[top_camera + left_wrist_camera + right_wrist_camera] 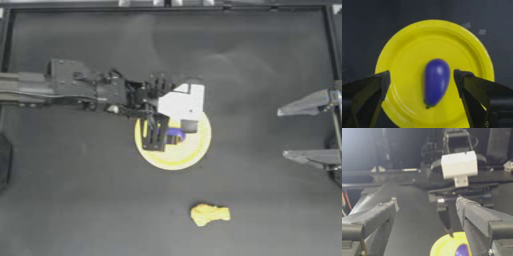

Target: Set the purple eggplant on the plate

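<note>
So the left pincer (422, 85) is hanging right over the plate (408, 45) with its jaws spread wide, one on each side of the eggplant (437, 81) and neither touching it. It's got hold of nothing. The eggplant is lying flat on the plate, a bit off the plate's middle, stem end pointing back toward the pincer. My read is that the drop-off is basically done: the thing is sitting on the plate by itself, and the jaws are open that far so the arm can lift away without nudging it.

From above, the left arm covers a good chunk of the plate (194, 150) and you only catch a sliver of purple (175, 134) next to the jaws, so the left wrist view is the one that actually shows the gap on both sides.

The right pincer (299, 131) is parked well away from the plate at the edge of the surface (80, 200), jaws open, empty. There's also a lumpy yellow-orange piece (210, 214) well clear of the plate, not involved.
</note>
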You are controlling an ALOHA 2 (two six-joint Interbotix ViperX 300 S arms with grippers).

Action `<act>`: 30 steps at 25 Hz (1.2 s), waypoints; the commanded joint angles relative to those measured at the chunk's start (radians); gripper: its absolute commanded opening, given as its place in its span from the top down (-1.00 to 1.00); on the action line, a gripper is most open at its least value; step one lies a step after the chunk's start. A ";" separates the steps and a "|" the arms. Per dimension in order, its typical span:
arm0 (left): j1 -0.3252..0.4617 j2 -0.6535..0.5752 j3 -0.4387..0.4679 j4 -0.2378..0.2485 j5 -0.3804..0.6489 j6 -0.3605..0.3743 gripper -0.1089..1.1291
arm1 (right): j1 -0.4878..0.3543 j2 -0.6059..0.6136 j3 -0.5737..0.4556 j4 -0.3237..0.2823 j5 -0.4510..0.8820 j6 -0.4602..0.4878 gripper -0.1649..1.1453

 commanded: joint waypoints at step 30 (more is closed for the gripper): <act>-0.137 -0.526 0.327 -0.074 -0.190 -0.115 -0.80 | -0.015 -0.002 -0.008 0.011 -0.002 -0.002 -0.77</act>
